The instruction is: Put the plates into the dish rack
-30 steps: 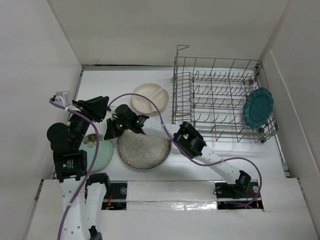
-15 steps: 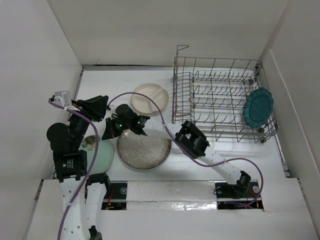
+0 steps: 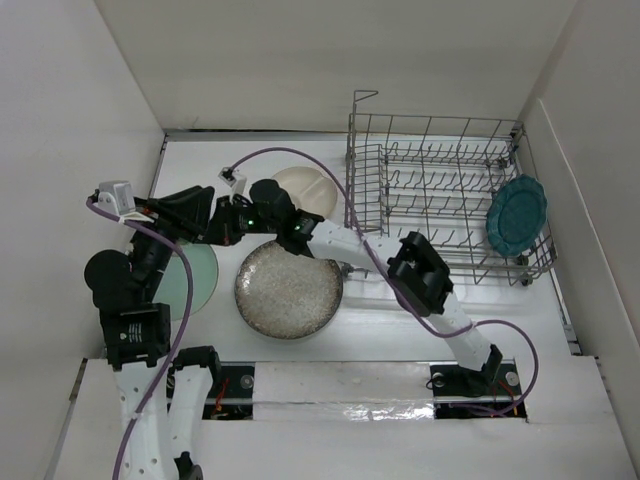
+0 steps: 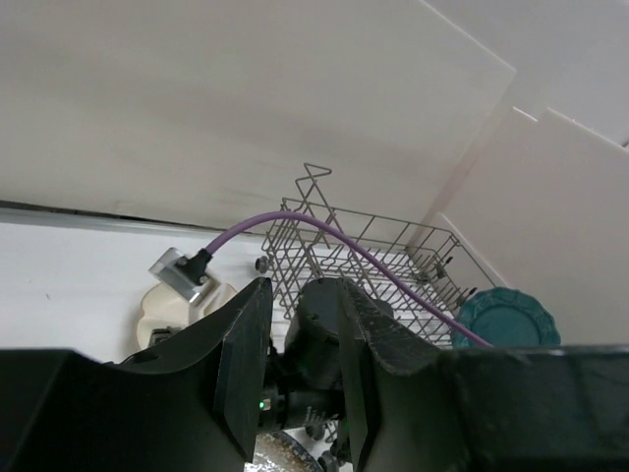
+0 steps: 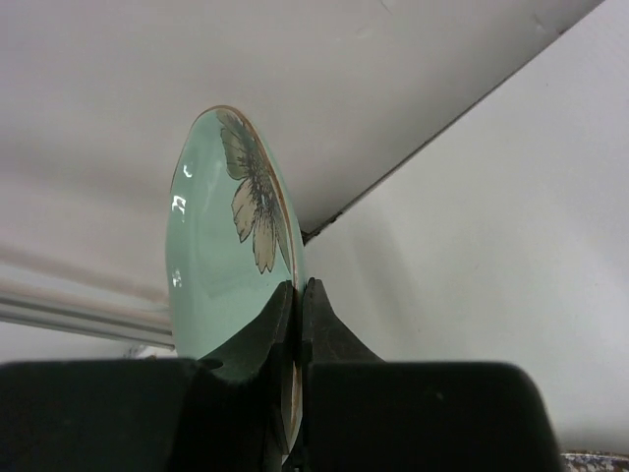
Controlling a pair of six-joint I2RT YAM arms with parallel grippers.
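Right gripper point(image 5: 297, 291) was clamped shut on the rim of the mint green plate point(image 5: 211, 265), fingers pinching its edge, flower print showing. From above that plate point(image 3: 196, 281) sat at the left of the table, just left of the speckled plate point(image 3: 288, 291), which lay flat near the middle. Left gripper point(image 3: 200, 216) hovered just beside the right one, jaws partly apart, nothing held. Cream divided plate point(image 3: 303, 187) lay farther back, partly under the right arm. Teal plate point(image 3: 517, 213) leaned at the right end of the dish rack point(image 3: 432, 190).
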